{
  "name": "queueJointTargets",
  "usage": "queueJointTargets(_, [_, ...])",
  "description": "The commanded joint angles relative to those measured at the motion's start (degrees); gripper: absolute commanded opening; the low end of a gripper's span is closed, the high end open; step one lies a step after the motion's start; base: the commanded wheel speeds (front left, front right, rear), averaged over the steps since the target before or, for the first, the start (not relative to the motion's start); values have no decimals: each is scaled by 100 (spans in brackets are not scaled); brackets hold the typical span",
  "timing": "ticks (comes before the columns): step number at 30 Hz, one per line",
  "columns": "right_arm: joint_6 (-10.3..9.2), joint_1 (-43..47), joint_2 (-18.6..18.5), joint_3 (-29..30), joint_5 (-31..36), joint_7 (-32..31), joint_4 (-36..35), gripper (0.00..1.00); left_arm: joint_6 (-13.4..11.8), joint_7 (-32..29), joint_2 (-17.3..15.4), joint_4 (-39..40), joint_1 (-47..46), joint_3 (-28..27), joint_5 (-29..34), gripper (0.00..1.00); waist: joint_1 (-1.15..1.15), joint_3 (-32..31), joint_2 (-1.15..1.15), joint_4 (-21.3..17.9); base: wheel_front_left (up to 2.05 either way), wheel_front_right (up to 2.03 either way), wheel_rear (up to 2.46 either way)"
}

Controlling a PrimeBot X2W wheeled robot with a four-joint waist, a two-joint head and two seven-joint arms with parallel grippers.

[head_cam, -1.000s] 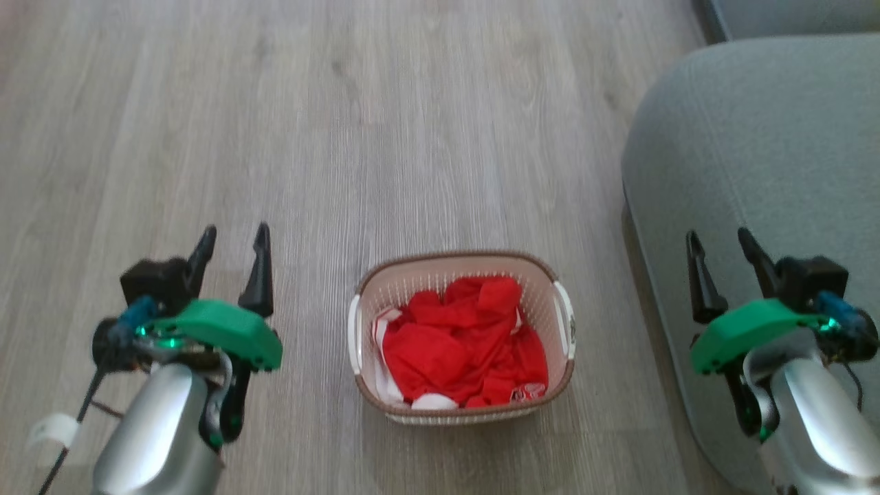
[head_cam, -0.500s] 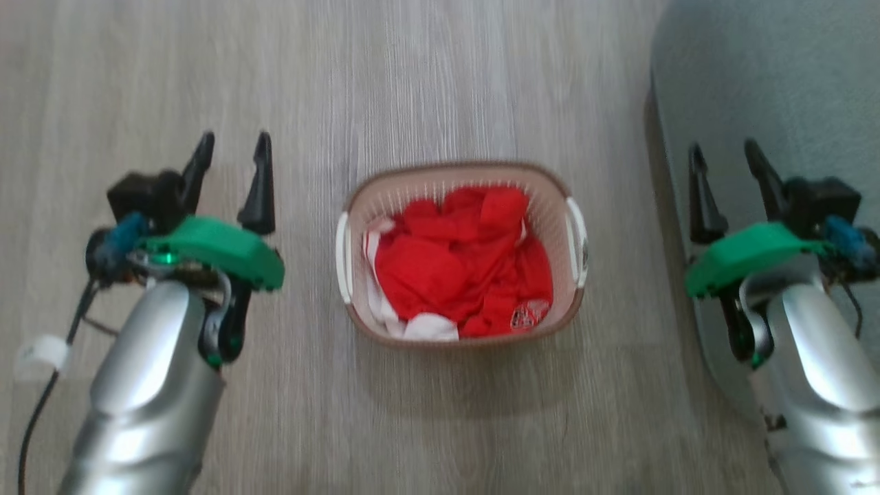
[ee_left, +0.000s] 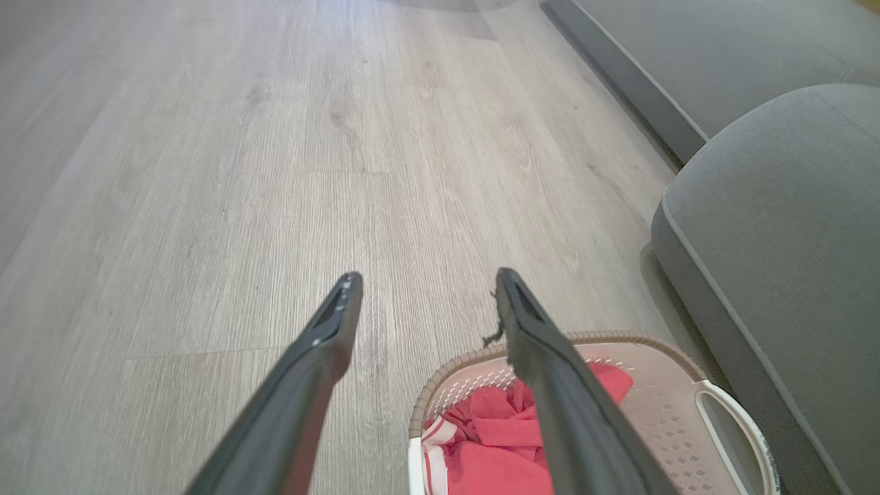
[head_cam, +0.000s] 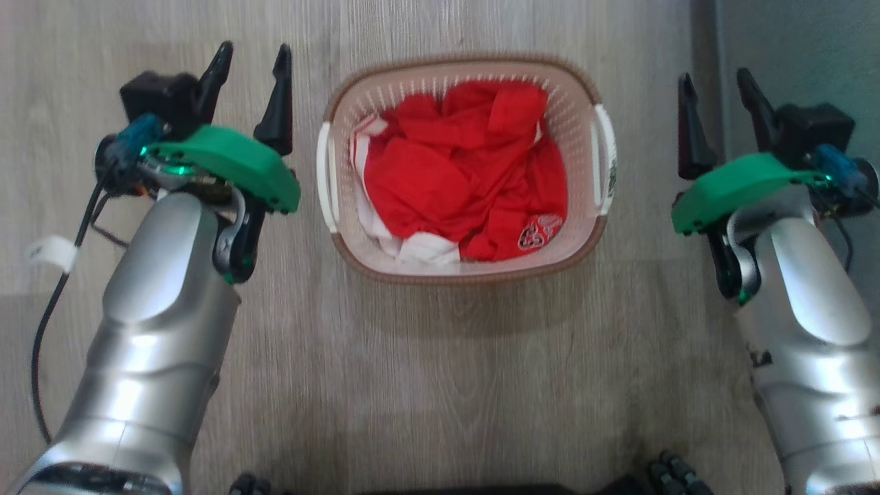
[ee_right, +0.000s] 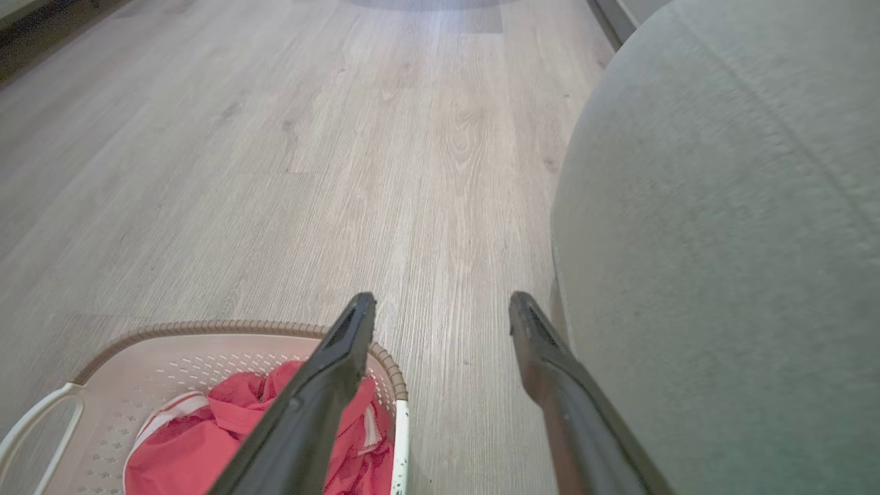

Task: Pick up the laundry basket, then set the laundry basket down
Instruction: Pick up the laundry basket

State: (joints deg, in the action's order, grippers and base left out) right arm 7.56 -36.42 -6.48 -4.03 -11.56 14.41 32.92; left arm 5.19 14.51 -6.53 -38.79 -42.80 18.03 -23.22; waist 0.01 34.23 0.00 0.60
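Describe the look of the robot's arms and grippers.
The left forearm and right forearm are silver, each with a green cover at the wrist beside a black box and blue connector. The left gripper and right gripper each have two long, tapering dark fingers. A black cable with a white tag runs along the left forearm.

The rounded pinkish-beige plastic laundry basket (head_cam: 474, 273) is dotted with rows of perforations, edged by a brown woven-look rim and flanked by two white handles. The red cloth (head_cam: 440, 172) inside it shows white stripes and a white printed emblem. The plank floor (head_cam: 440, 385) is pale grey-beige with fine wood grain, the upholstered sofa (head_cam: 797, 41) is muted grey-green, and the left end effector (head_cam: 253, 55) and right end effector (head_cam: 713, 75) each have black fingers, a bright green housing and a silver forearm.
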Motion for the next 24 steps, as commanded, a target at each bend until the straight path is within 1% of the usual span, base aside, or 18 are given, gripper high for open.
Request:
queueJointTargets(1, [-8,-120,105,-137,92,59,-15,100,51,48,-76,-81,-221,-146,47,100,-1,396,0,22,0,0,0])
queueJointTargets(7, [-8,-453,197,-221,142,59,315,100,156,48,46,-697,-599,-86,135,100,-1,826,0,-11,0,0,0])
queueJointTargets(16, [-8,-686,283,-252,219,59,689,100,222,49,132,-1392,-925,125,121,100,-1,1231,0,-47,0,0,0])
queueJointTargets(20, [-8,-751,313,-302,257,59,801,100,227,49,162,-1603,-995,359,-74,100,-1,1383,0,-61,0,0,0])
queueJointTargets(24, [-8,-817,335,-339,262,59,924,100,228,49,123,-1853,-1092,640,-330,100,-1,1525,0,-84,0,0,0])
